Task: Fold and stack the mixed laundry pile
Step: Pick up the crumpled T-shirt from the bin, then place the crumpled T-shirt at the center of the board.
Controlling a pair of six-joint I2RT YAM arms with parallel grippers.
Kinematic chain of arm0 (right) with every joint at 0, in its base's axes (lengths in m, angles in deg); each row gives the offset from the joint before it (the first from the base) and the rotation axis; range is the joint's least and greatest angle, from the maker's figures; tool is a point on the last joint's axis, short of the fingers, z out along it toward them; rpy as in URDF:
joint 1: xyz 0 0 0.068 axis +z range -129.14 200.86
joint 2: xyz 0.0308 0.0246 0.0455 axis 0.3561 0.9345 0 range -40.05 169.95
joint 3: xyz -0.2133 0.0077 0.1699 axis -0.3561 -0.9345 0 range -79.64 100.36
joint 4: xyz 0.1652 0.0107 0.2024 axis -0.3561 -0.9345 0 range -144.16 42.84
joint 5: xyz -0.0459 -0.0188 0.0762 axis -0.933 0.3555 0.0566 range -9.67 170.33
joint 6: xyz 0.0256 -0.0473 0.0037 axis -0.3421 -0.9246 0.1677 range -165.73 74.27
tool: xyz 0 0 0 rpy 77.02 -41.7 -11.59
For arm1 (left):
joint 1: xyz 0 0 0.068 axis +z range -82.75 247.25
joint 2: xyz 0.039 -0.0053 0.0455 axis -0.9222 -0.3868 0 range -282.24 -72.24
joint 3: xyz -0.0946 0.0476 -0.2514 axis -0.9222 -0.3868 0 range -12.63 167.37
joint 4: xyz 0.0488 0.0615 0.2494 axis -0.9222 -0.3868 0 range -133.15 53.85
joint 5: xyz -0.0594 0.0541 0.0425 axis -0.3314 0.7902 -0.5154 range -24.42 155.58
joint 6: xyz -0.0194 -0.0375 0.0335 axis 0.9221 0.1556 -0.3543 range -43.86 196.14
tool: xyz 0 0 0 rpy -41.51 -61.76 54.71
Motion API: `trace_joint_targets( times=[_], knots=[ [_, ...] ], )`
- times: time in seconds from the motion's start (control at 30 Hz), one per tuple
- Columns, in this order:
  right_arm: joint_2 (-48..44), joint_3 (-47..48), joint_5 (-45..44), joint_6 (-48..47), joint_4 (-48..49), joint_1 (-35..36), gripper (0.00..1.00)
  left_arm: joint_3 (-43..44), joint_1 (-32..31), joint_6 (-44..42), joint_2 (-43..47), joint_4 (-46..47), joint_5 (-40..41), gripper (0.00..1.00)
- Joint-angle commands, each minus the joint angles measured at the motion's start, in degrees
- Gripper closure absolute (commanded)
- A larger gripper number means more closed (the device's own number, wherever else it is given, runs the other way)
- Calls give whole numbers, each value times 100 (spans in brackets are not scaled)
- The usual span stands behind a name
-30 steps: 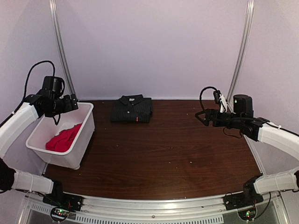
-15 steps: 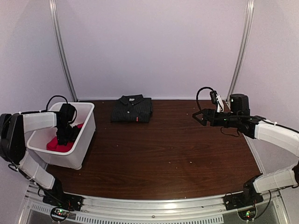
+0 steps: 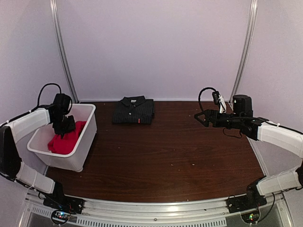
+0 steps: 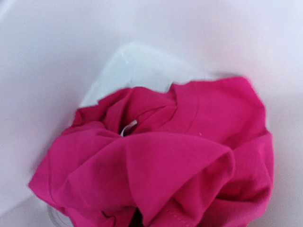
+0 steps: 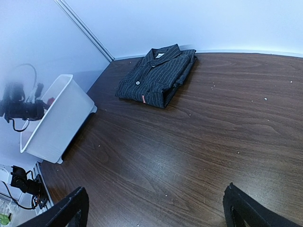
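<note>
The red T-shirt (image 3: 65, 140) lies bunched inside the white bin (image 3: 84, 142) at the left. My left gripper (image 3: 64, 126) reaches down into the bin and is shut on a fold of it. In the left wrist view the red T-shirt (image 4: 180, 142) fills the lower middle of the frame and hides the fingers. The dark pinstriped shirt (image 3: 134, 110) lies folded at the back of the table, collar toward the wall. My right gripper (image 3: 201, 117) hovers open above the table's right side with nothing in it; the right wrist view shows the right gripper (image 5: 155, 195) well short of the pinstriped shirt (image 5: 158, 78).
The brown wooden table (image 3: 170, 151) carries only the bin and the folded shirt. The white bin (image 5: 54, 120) stands at the table's left edge. Metal posts (image 3: 61, 52) and a pale wall close off the back.
My left arm dropped into the bin, its gripper shut on the red T-shirt, and the cloth now stands a little higher. The right arm shifted slightly left and stayed open.
</note>
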Motion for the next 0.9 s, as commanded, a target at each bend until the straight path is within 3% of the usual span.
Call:
trace_joint_targets(
  times=[0.0,0.13,0.27,0.37,0.57,0.63,0.73,0.8,0.83,0.87],
  knots=[
    [-41,177,65,-1,114,-8,0,1147,38,-387,665,-149,533,100],
    [-70,122,54,-3,130,-7,0,2309,36,-775,654,-376,296,100],
    [-82,106,83,18,162,-7,0,3602,-168,-1111,533,-91,-664,100],
    [-95,121,95,35,179,-6,0,4619,-935,-1500,243,166,-1108,100],
    [-196,103,57,63,156,-8,0,6653,-3101,-2360,-912,174,-1911,100],
    [-248,69,34,59,125,-9,0,7045,-3524,-2508,-1209,249,-2386,100],
    [-317,32,-20,54,72,-13,0,6961,-3749,-2379,-1366,680,-3323,100],
    [-369,27,-74,40,13,-17,0,6759,-3748,-2272,-1426,765,-3265,89],
    [-410,15,-102,35,-8,-17,0,6621,-3740,-2319,-1440,762,-3176,76],
    [-451,2,-126,24,-25,-17,0,6456,-3739,-2304,-1448,704,-2953,45]
  ],
)
